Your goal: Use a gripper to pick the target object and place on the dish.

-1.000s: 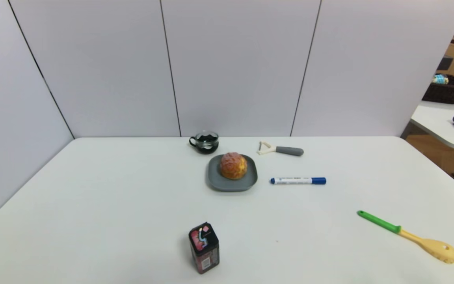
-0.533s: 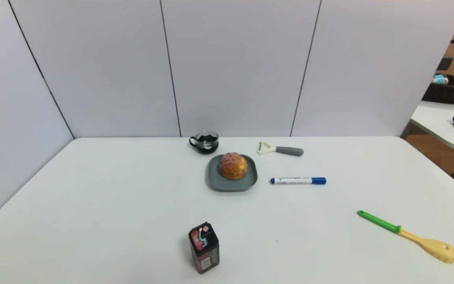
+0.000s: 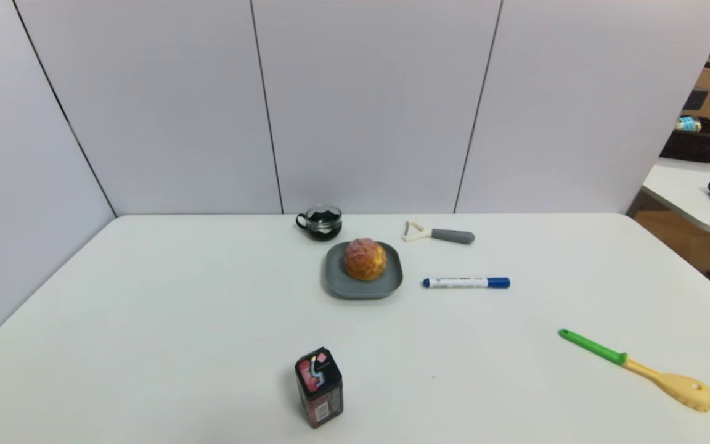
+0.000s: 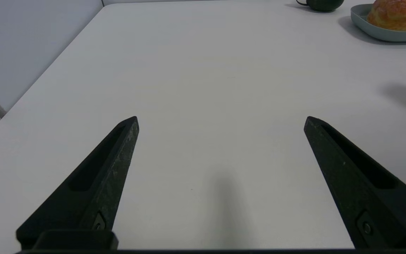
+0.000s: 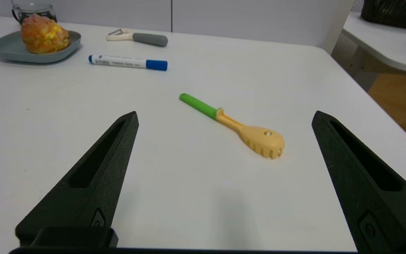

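Observation:
The golden-brown bun (image 3: 365, 259) rests on the grey-blue square dish (image 3: 338, 275) near the middle back of the white table. The wrist views show the same bun (image 4: 394, 9) (image 5: 43, 34) on that dish (image 4: 365, 30) (image 5: 4, 49), far from both arms. Neither arm appears in the head view. My left gripper (image 4: 221, 120) is open over bare table near the front left, with nothing between its fingers. My right gripper (image 5: 225, 115) is open too, low over the front right of the table, with nothing in it.
A glass cup (image 3: 320, 222) stands just behind the dish. A peeler (image 3: 438, 234) and a blue marker (image 3: 466, 282) lie to its right. A green-handled yellow pasta spoon (image 3: 638, 369) lies front right, ahead of the right gripper. A dark red-patterned box (image 3: 319, 387) stands front centre.

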`<state>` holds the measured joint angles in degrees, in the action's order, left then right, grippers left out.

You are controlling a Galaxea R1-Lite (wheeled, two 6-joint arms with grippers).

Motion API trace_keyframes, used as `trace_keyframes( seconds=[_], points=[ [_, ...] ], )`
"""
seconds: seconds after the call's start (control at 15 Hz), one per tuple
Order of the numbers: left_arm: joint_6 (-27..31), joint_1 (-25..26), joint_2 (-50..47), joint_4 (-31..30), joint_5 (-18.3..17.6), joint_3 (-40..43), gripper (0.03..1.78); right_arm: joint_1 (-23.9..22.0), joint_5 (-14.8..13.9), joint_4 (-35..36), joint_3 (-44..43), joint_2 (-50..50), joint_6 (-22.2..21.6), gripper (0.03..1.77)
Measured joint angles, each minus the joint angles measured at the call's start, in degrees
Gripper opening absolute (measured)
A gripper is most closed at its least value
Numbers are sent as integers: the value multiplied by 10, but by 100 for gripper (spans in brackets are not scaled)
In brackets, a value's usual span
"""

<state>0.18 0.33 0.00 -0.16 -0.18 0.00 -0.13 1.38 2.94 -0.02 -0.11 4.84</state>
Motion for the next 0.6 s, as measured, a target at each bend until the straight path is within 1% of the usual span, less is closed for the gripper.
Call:
trace_keyframes(
  seconds=[0.13, 0.6],
  points=[
    [0, 0, 0, 0, 0, 0, 169, 0, 1, -28, 0, 0, -6, 170],
    [0, 0, 0, 0, 0, 0, 169, 0, 1, -30, 0, 0, -5, 171]
  ],
)
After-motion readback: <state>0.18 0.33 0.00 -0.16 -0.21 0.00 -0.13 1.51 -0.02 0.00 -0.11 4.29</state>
